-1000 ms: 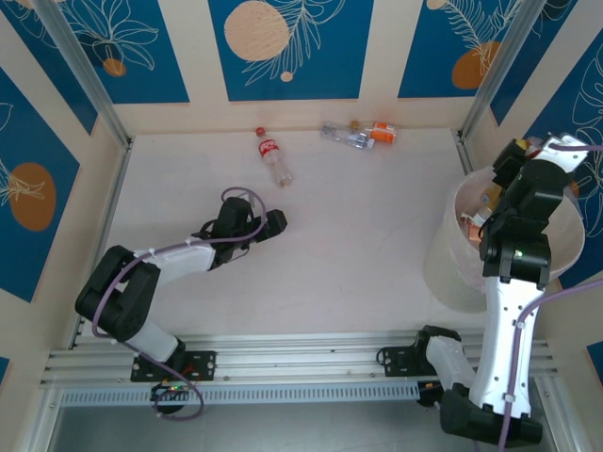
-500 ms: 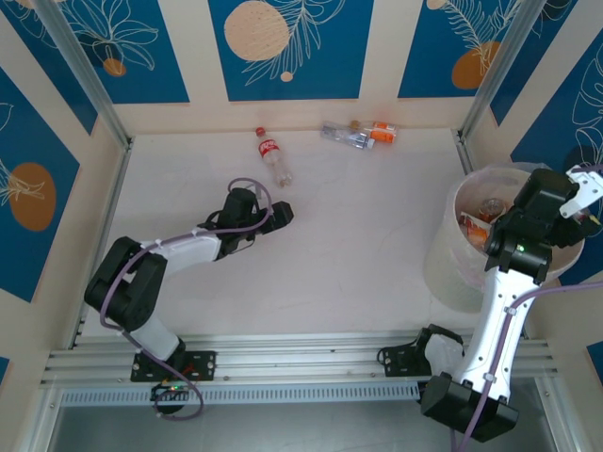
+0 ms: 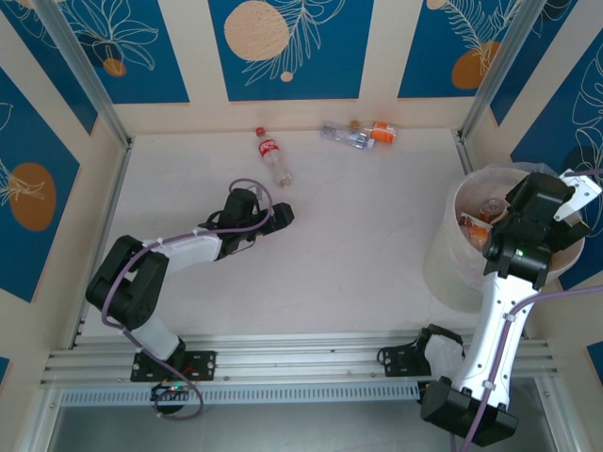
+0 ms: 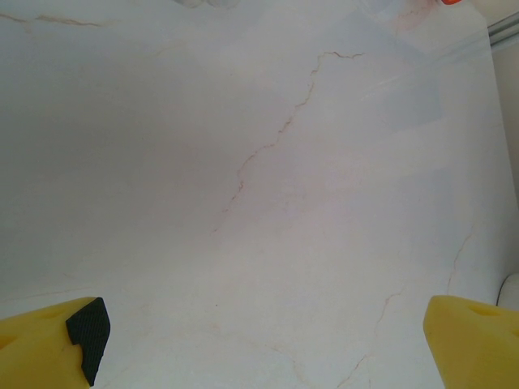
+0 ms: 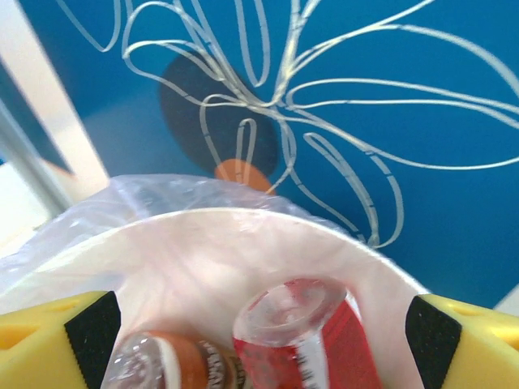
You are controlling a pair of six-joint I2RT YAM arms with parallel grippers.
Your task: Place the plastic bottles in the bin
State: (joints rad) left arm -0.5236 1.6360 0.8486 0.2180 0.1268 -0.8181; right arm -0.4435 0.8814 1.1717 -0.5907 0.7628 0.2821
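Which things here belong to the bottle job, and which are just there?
Part of the job:
- bottle with red label
- bottles by the back wall
- bin
- bottles inside it

Not part of it:
- blue patterned wall panels
- metal rail

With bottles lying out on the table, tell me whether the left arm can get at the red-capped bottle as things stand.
Probably yes. The left gripper is open and empty, a little short of the red-capped bottle, with bare table between them and nothing in the way.
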